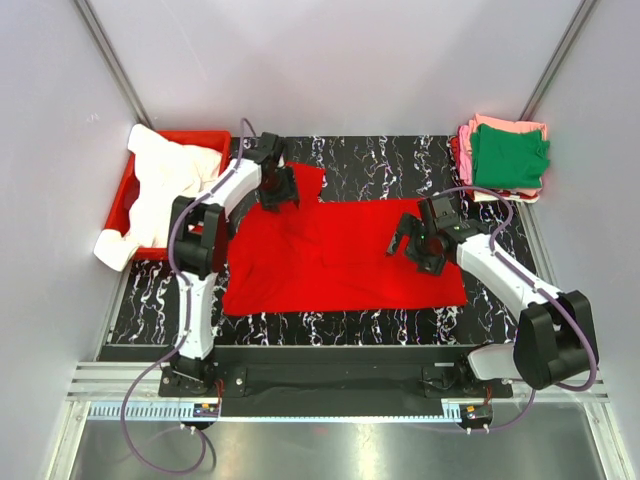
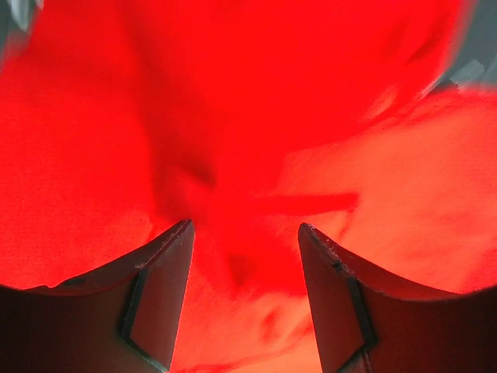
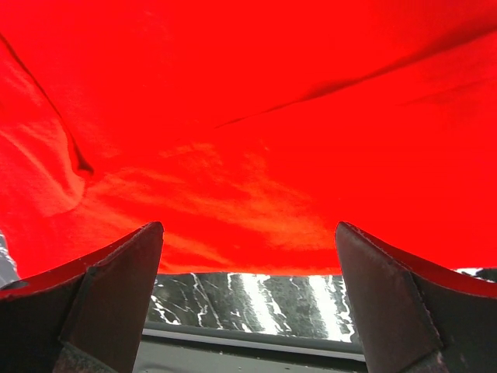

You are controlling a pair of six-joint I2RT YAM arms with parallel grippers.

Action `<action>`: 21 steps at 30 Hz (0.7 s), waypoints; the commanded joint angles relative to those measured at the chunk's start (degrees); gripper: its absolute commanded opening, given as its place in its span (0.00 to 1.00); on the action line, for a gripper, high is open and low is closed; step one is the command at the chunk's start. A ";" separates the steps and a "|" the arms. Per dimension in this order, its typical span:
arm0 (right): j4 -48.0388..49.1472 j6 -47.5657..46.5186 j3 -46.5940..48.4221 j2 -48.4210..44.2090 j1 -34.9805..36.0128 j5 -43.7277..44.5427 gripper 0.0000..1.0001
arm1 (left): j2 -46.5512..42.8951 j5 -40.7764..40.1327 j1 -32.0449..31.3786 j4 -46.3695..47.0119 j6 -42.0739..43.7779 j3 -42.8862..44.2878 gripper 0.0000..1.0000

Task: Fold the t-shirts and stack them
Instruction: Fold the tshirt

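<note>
A bright red t-shirt [image 1: 340, 255] lies spread flat on the black marbled mat. My left gripper [image 1: 278, 192] is low over its far left part, near a sleeve. In the left wrist view this gripper [image 2: 245, 225] is open, with rumpled red cloth [image 2: 248, 116] filling the gap below it. My right gripper [image 1: 408, 243] is over the shirt's right side. In the right wrist view it [image 3: 248, 225] is wide open and empty, above the shirt's edge [image 3: 248, 155]. Folded shirts are stacked at the far right, a green one [image 1: 510, 157] on top of pink [image 1: 500, 125] and cream ones.
A red plastic bin [image 1: 135, 185] at the far left holds a white shirt [image 1: 165, 185] that hangs over its rim. The marbled mat [image 1: 330, 325] shows bare along the front [image 3: 248, 299]. White walls close in the sides and back.
</note>
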 commanded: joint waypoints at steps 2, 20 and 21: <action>0.95 -1.08 -1.46 -2.39 0.16 1.47 1.00 | 7.27 1.20 -0.26 -2.90 2.07 17.72 0.62; 1.12 -0.20 -5.06 -12.23 0.24 -3.01 0.99 | 22.83 7.62 10.11 14.65 4.29 37.99 0.73; 1.03 -0.02 -5.07 -12.50 0.25 -3.19 0.98 | 23.88 8.14 10.90 15.97 3.31 37.99 0.73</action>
